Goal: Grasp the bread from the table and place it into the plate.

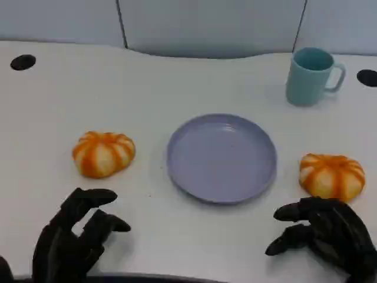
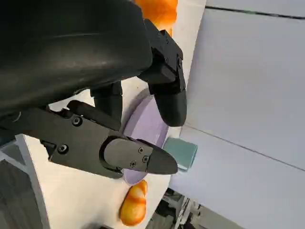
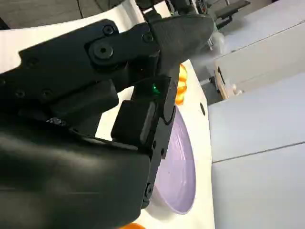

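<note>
An empty lavender plate lies at the table's middle. One orange-and-white bread roll sits to its left, a second roll to its right. My left hand hovers near the front edge, below the left roll, fingers apart and holding nothing. My right hand hangs just in front of the right roll, fingers spread and empty. In the left wrist view my fingers point past the plate with a roll beyond. The right wrist view shows the plate and the far roll.
A teal mug stands at the back right, behind the plate; it also shows in the left wrist view as a teal mug. Two dark holes mark the table's far corners. A grey wall panel runs behind the table.
</note>
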`<action>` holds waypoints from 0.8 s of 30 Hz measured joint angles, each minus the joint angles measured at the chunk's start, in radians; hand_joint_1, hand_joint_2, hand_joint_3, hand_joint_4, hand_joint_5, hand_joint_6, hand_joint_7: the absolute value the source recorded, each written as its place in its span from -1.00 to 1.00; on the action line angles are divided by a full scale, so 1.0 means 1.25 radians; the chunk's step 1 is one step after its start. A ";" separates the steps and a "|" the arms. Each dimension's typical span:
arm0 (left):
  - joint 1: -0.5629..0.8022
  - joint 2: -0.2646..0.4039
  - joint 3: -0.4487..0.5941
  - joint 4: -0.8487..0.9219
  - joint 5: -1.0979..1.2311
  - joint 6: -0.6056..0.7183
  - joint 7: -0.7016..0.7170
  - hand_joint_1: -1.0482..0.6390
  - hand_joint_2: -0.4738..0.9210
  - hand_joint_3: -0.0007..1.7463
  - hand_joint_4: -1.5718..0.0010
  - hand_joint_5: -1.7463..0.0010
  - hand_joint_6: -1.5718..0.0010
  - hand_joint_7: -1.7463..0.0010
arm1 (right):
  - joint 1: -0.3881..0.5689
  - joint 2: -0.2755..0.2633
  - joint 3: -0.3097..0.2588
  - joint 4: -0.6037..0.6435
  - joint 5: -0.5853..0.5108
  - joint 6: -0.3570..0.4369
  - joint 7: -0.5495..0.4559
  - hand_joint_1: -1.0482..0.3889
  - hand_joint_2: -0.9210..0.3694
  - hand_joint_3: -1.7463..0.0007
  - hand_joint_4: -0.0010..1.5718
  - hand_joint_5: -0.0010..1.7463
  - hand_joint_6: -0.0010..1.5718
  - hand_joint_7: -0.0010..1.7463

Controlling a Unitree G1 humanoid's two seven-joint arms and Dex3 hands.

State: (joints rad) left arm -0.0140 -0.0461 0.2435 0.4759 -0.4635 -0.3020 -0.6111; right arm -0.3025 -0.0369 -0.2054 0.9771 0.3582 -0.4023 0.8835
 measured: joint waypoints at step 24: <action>0.000 0.000 0.000 0.000 0.001 0.003 0.003 -0.35 1.00 -0.84 0.63 -1.00 0.58 -0.51 | -0.014 -0.002 -0.002 0.027 0.000 -0.007 0.007 -0.46 -1.00 0.84 0.77 -0.67 0.79 -0.99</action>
State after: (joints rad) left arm -0.0144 -0.0459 0.2435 0.4756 -0.4623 -0.2987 -0.6080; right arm -0.3196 -0.0397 -0.2085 1.0104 0.3586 -0.4107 0.8921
